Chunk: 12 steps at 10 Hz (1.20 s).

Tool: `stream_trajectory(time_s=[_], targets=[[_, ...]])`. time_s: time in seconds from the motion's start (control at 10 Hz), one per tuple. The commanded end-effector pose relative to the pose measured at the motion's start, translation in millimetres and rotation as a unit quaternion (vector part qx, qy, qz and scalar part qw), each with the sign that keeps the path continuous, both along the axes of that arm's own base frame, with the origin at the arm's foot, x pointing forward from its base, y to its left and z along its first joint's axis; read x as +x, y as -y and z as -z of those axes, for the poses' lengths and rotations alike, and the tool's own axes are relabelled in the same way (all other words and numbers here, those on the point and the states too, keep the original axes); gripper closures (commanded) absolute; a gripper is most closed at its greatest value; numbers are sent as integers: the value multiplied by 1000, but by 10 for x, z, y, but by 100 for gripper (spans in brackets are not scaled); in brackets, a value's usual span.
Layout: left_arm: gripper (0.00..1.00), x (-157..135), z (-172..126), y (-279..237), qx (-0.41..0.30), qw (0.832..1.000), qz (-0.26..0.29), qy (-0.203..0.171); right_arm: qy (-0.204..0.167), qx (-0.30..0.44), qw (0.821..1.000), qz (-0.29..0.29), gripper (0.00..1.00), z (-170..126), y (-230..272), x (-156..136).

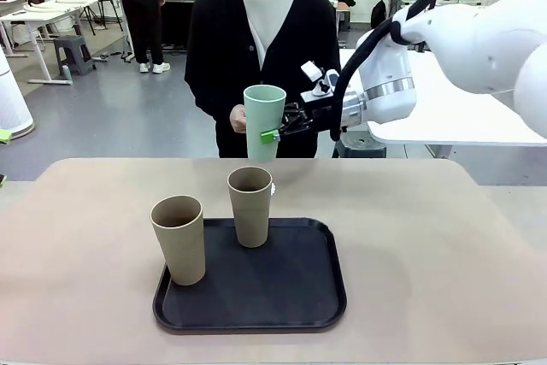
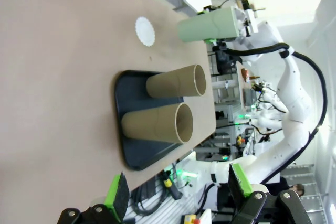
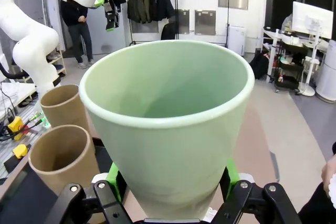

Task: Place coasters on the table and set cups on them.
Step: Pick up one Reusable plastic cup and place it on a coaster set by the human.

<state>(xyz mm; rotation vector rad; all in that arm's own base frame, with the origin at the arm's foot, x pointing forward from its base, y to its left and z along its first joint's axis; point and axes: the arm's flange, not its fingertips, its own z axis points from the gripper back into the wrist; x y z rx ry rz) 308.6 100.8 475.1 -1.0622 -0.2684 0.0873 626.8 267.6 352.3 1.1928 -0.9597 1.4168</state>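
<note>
Hard to read first: table (image 1: 444,237) is cut by the frame at the near edge and both sides in front view; right arm (image 1: 487,40) runs out of frame at top right; far tan cup (image 1: 249,205) covers nearly all of the coaster (image 2: 145,31) on the table from the front, only a white sliver beside its rim; left wrist view gives that disc whole, flat on the table just past the tray's far end, not touching it; person's hand (image 1: 238,118) sits mostly behind the mint cup (image 1: 264,120), can't tell if it touches.

Surface: beige matte top, rounded corners; black tray (image 1: 299,297) near the middle, toward the robot's side. Room: grey floor (image 1: 111,117), white table (image 1: 461,130) behind on the right, people standing farther back.

Counts: cups 3, two tan and one mint; both tan upright on the tray and apart, near tan cup (image 1: 179,239) at the tray's left edge, the far one toward the back edge; mint cup upright in the air over the table's far edge, in front of the person; coasters countable 2, one on the table and one by the person's hand; trays 1.

Right gripper (image 1: 272,133) clamped on the mint cup's lower part, green pads on either side. Left gripper (image 2: 178,190) has its jaws wide apart with nothing between them, well clear of the tray.
</note>
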Motion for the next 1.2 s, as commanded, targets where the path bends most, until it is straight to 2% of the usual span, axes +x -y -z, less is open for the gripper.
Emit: stream_trajectory(time_s=[0.0,0.3,0.8,1.1], targets=[[0,-9,2,-6,-4,1000,0,2,5,-4,1000,-14,16,102,-79,197],[0,-9,2,-6,-4,1000,0,2,-4,-12,1000,0,16,317,-74,361],[0,-9,2,-6,-4,1000,0,2,-25,-25,999,1,16,636,-157,394],[0,-9,2,-6,-4,1000,0,2,-28,-31,999,6,16,711,-204,409]])
